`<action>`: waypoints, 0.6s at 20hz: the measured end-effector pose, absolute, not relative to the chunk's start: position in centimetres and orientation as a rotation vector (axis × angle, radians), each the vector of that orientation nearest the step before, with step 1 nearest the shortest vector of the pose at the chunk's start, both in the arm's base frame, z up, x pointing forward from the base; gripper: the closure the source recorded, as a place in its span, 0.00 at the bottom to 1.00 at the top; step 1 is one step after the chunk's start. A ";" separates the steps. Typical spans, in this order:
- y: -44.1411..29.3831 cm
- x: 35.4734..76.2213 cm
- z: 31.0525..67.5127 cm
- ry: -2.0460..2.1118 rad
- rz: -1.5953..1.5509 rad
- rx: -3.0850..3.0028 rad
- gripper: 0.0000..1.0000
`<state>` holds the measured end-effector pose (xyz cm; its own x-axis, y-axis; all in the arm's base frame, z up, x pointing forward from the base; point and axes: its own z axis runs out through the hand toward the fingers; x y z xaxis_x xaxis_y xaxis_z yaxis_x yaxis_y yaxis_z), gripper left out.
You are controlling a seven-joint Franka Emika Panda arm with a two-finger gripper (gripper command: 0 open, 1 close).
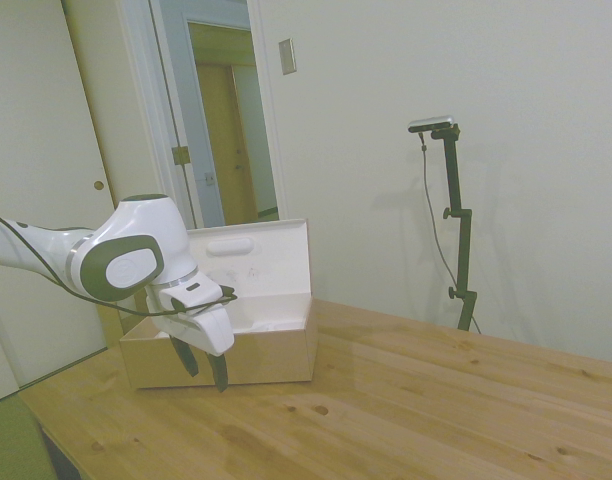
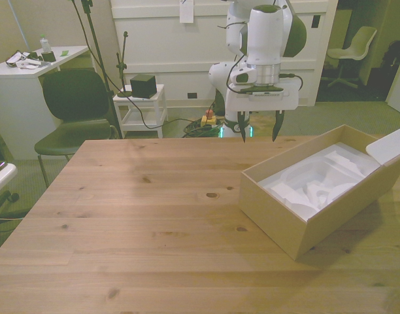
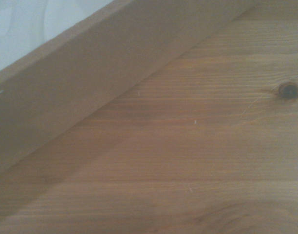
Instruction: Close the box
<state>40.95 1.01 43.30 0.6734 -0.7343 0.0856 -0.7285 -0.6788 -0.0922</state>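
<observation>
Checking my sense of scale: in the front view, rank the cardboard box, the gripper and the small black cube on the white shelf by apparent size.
1. Box, largest.
2. Gripper, farther back, so its true size is unsure.
3. Black cube, smallest and farthest.

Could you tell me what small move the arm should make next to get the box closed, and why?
Probably move toward the raised lid. The box stands open, its lid upright at the far side, and the open, empty gripper hangs beside the box, touching nothing.
</observation>
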 end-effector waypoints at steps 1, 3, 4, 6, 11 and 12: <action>1.0 41.0 43.3 1.237 -0.177 -2.828 0.00; 1.1 41.0 43.3 1.233 -0.177 -2.829 0.00; 1.4 41.0 43.6 1.224 -0.186 -2.830 0.00; 2.4 41.0 45.1 1.196 -0.222 -2.830 0.00; 5.2 40.4 50.1 1.092 -0.351 -2.827 0.00; 5.7 40.4 51.1 1.071 -0.382 -2.823 0.00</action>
<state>40.45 5.74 51.07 0.7215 -0.6636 0.1977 -0.6389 -0.7481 -0.1794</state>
